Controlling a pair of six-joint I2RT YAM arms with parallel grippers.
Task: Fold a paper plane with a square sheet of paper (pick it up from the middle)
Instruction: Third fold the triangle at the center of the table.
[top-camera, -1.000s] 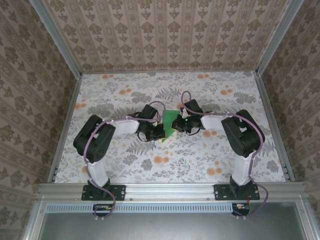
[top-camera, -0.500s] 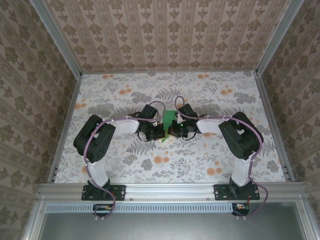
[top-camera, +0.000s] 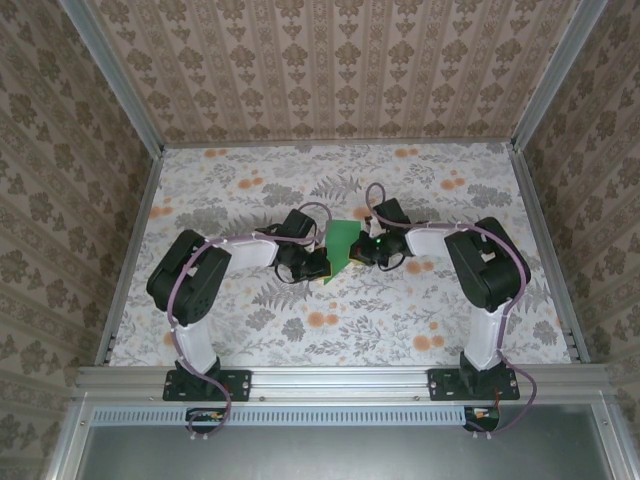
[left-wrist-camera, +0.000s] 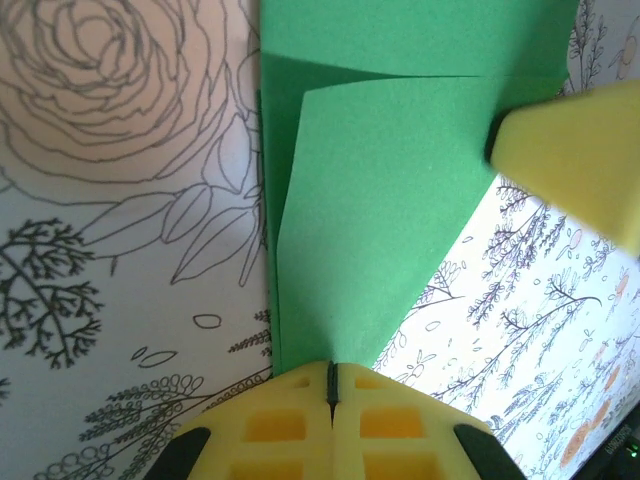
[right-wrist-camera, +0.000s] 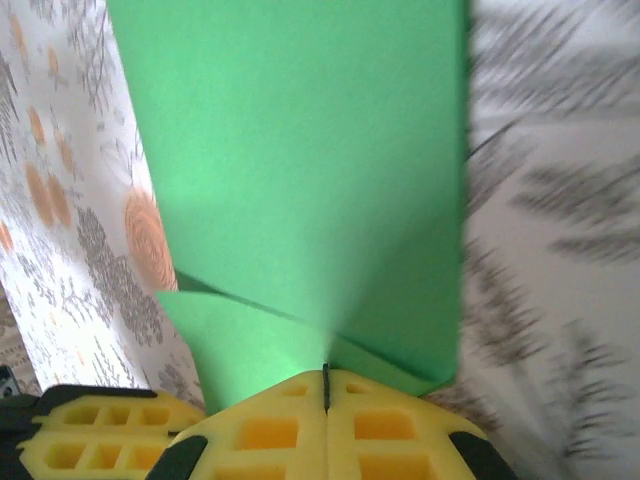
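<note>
The bright green sheet of paper (top-camera: 342, 238) lies at the middle of the table between both arms, with a folded flap layered over it (left-wrist-camera: 380, 200). My left gripper (top-camera: 322, 272) is shut on the sheet's near pointed end, and its yellow jaws meet on the paper (left-wrist-camera: 332, 375). From the other side my right gripper (top-camera: 358, 254) is shut on the paper too, its jaws pressed together on a folded corner (right-wrist-camera: 325, 378). A yellow finger of the right gripper (left-wrist-camera: 575, 150) touches the sheet in the left wrist view. The left gripper's fingers (right-wrist-camera: 90, 445) show beside the sheet in the right wrist view.
The table is covered by a floral cloth (top-camera: 250, 190). Metal rails (top-camera: 135, 250) and patterned walls close it in on the left, the right and the far side. Both arm bases (top-camera: 205, 380) stand at the near edge.
The right gripper swung toward the left gripper and the near edge, then drew back to the right. More of the green sheet shows now. The left arm stayed in place.
</note>
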